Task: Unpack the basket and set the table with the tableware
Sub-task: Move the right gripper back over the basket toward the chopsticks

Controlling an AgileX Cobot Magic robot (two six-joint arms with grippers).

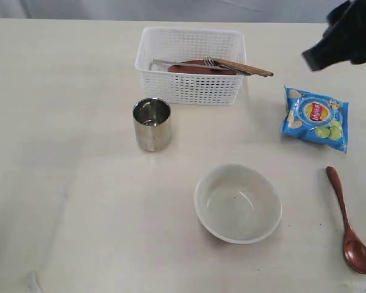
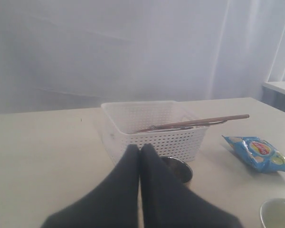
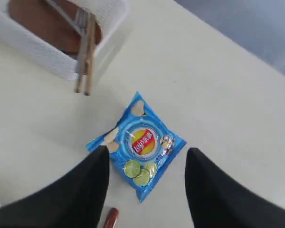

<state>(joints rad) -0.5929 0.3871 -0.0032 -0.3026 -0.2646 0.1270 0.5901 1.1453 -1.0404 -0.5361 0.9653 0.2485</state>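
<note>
The basket [image 1: 189, 90] holds chopsticks [image 1: 247, 68], fork [image 1: 208, 61] and brown plate [image 1: 182, 69] — your right tool [image 3: 147, 156] hangs spread and empty, left tool [image 2: 140, 153] clenched — aim for the chopsticks next.

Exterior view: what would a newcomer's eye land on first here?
The bright blue chips bag at the right stands out most against the pale table. Next comes the white basket farther back, with chopsticks poking over its right rim. Nearer the camera are a steel cup, an empty bowl and, far right, a wooden spoon.
</note>
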